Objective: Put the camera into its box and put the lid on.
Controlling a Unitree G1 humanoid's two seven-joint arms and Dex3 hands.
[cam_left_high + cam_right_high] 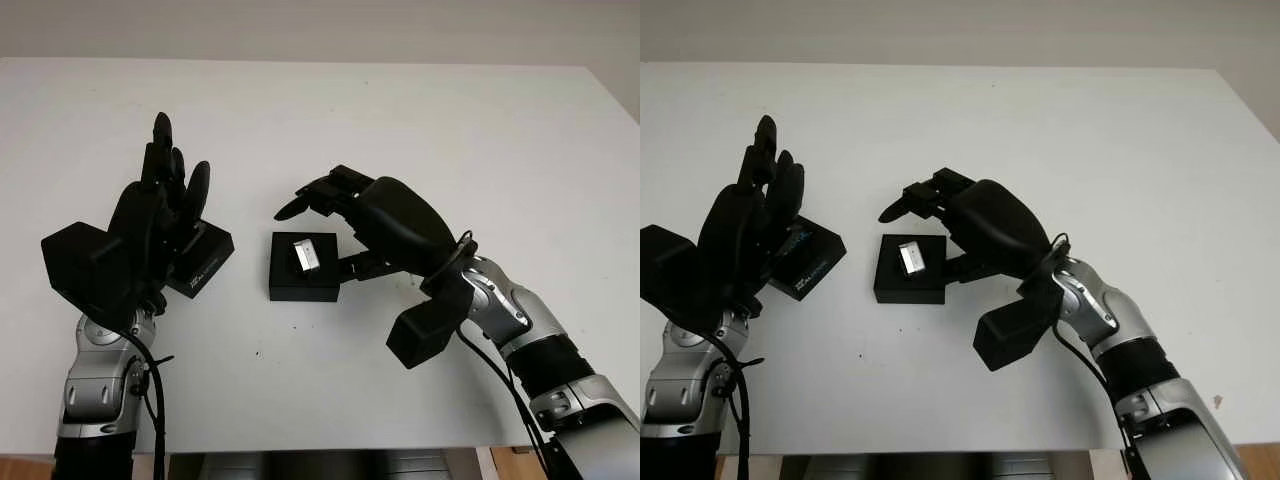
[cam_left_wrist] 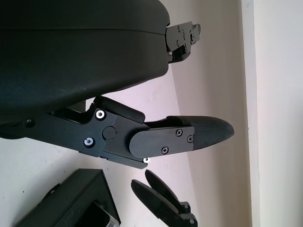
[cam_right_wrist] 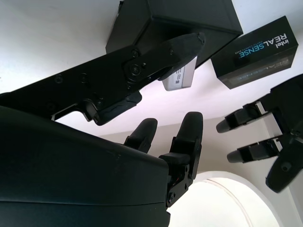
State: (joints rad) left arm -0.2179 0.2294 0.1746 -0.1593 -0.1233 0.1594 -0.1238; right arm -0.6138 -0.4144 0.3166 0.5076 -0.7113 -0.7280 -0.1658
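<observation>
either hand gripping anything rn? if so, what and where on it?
Nothing held. The right hand is open beside the box, the camera sitting in it. The left hand is open above the lid.

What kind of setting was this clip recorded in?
Probably a lab or test bench: a plain white table against a bare wall, holding just a black box with a small camera in it and its Intel RealSense lid.
</observation>
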